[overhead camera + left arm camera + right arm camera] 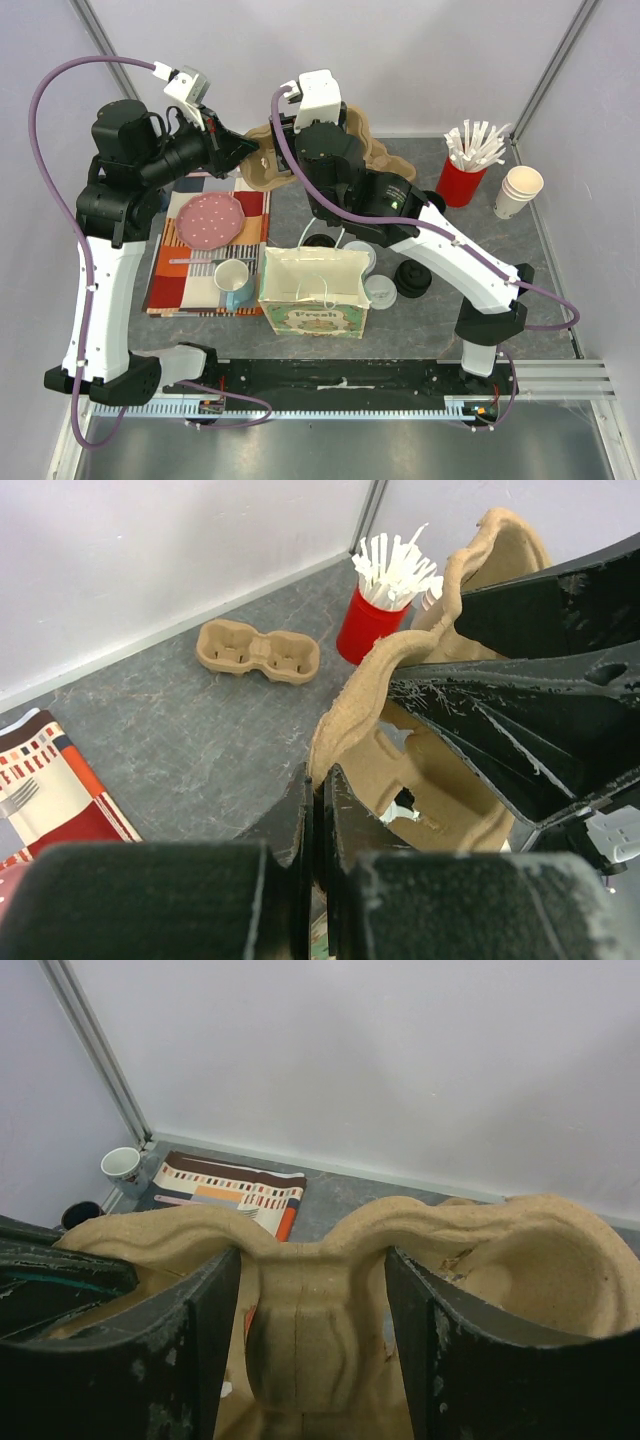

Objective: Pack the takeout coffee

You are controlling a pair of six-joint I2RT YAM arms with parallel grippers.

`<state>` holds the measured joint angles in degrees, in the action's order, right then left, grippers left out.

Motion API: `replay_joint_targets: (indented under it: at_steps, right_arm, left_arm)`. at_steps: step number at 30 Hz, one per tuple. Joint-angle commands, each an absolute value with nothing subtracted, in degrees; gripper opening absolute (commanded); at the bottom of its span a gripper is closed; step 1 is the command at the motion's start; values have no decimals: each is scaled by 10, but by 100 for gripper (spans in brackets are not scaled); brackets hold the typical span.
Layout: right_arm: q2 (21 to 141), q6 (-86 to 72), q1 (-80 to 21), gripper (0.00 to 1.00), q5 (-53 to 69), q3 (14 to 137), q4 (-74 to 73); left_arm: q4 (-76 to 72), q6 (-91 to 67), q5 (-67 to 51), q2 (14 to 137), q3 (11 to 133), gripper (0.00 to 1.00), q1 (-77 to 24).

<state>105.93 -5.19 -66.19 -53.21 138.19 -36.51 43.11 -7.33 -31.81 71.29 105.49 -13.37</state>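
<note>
The left gripper is clenched on the rim of a tan moulded-pulp cup carrier, which is held up near the back wall. The right gripper straddles the carrier's narrow middle, and whether it presses cannot be told. A loose clear lid lies just right of the open cream paper bag, whose label reads "Fresh"; a round black object lies further right.

right arm hides most of the pulp carrier; loose clear lid half behind the bag
</note>
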Motion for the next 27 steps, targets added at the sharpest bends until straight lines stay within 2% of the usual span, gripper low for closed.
replay_joint_targets:
  at_steps: [1, 2, 11, 16, 19, 20, 22, 23, 27]
  right_arm:
    - [1060, -60, -649, 63, -529, 1370, -348]
    - [1060, -60, -649, 58, -532, 1368, -348]
    - [1026, -54, -644, 46, -547, 1299, -330]
    - [962, -74, -645, 34, -534, 1191, -283]
    - [919, -79, -645, 30, -531, 1140, -251]
    - [905, -81, -645, 29, -533, 1126, -247]
    - [890, -83, -644, 28, -533, 1112, -245]
    - [877, -88, -644, 27, -531, 1099, -244]
    - [846, -88, -644, 26, -527, 1071, -239]
  left_arm:
    - [413, -45, -388, 690, 1049, 2, -139]
    - [415, -43, -389, 687, 1046, 2, -140]
    - [424, -28, -386, 684, 1059, 2, -140]
    - [425, -40, -437, 688, 1062, 2, -140]
    - [430, -45, -461, 688, 1063, 16, -140]
    - [430, -44, -463, 688, 1063, 27, -139]
    - [432, -40, -463, 689, 1063, 42, -139]
    - [433, -38, -465, 691, 1064, 54, -140]
    - [449, -14, -480, 693, 1070, 73, -140]
